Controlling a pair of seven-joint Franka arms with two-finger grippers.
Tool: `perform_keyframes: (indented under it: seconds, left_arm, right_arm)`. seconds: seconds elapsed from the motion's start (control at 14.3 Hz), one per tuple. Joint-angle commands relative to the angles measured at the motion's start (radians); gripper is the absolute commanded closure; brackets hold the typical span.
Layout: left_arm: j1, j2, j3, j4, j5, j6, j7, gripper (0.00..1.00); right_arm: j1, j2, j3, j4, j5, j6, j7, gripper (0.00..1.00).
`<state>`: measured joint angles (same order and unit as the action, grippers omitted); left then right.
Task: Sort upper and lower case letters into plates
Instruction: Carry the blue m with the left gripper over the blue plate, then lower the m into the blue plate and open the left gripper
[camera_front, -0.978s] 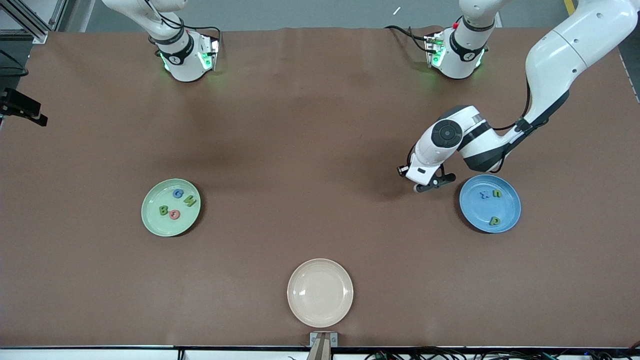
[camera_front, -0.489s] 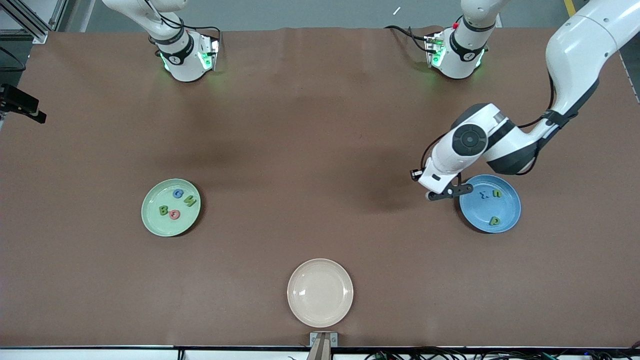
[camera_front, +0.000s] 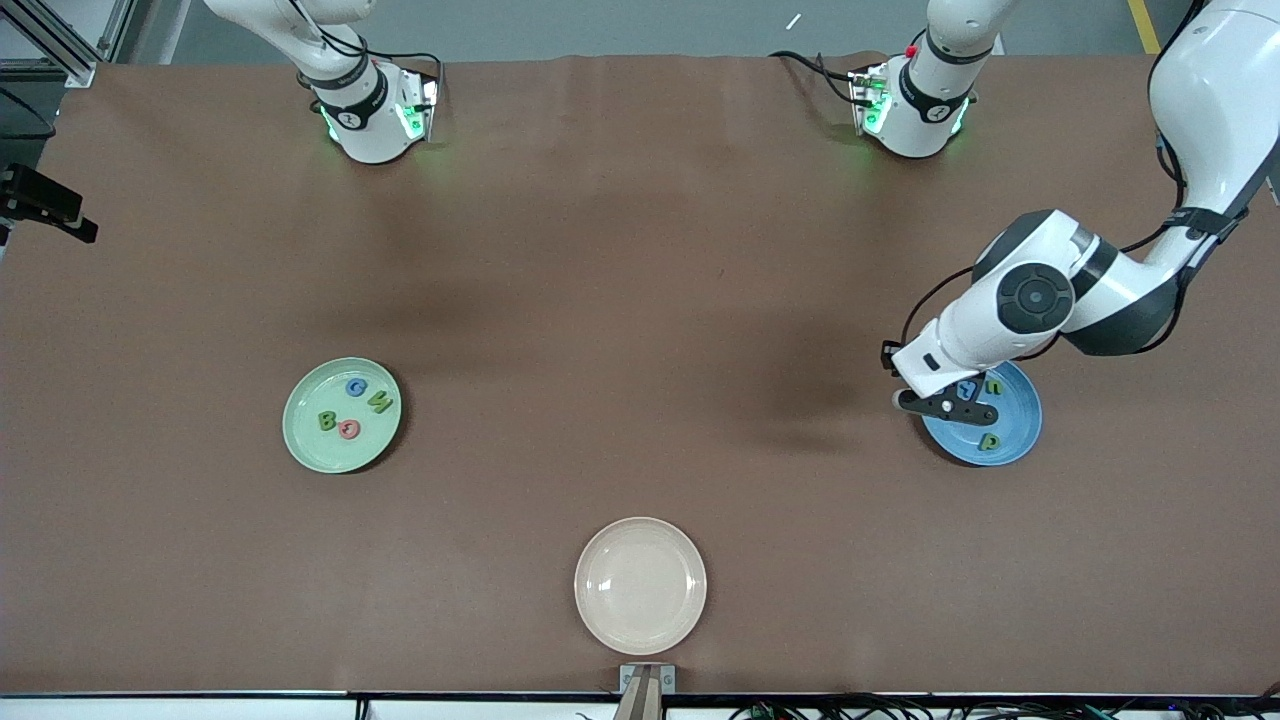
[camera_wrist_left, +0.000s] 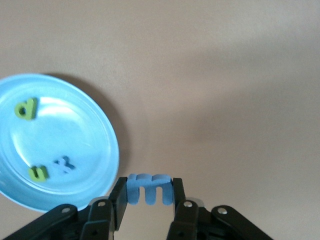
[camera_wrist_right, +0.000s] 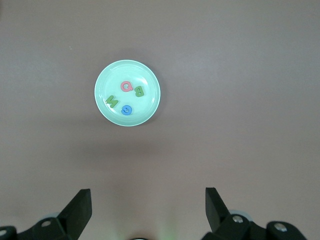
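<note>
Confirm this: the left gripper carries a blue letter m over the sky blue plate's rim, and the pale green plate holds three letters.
Wrong on the count. The round pale green plate holds four letters, as the right wrist view shows: pink, blue and two green. The rest stands: the left gripper is shut on the blue foam letter m at the rim of the round sky blue plate.

A cream plate (camera_front: 640, 585) sits on the brown surface (camera_front: 620, 300) — nearest the front camera, about midway between the two ends. Nothing lies in it. A small grey bracket (camera_front: 646, 679) sits at the surface's edge — just below the plate.
</note>
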<state>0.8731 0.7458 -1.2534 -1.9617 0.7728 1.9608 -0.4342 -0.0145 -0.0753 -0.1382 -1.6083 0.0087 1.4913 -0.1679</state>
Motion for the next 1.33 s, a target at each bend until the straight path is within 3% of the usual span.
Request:
perform_keyframes:
  seconds: [0.0, 0.49, 0.91, 1.26]
  left_arm:
    - [-0.002, -0.016, -0.008, 0.015, -0.004, -0.008, 0.138, 0.82]
    - [0.006, -0.013, 0.112, 0.037, -0.001, 0.081, 0.429, 0.83]
    - [-0.037, 0.046, 0.251, 0.033, 0.141, 0.249, 0.439, 0.85]
    - [-0.063, 0.047, 0.319, 0.03, 0.145, 0.306, 0.46, 0.85]
  right_arm:
    - [0.002, -0.044, 0.003, -0.048, 0.004, 0.015, 0.002, 0.0]
    - [0.008, -0.043, 0.005, -0.048, -0.024, 0.021, -0.001, 0.0]
    - [0.011, -0.044, 0.008, -0.05, -0.022, 0.023, 0.07, 0.0]
    - [0.022, -0.041, 0.006, -0.048, -0.015, 0.023, 0.071, 0.0]
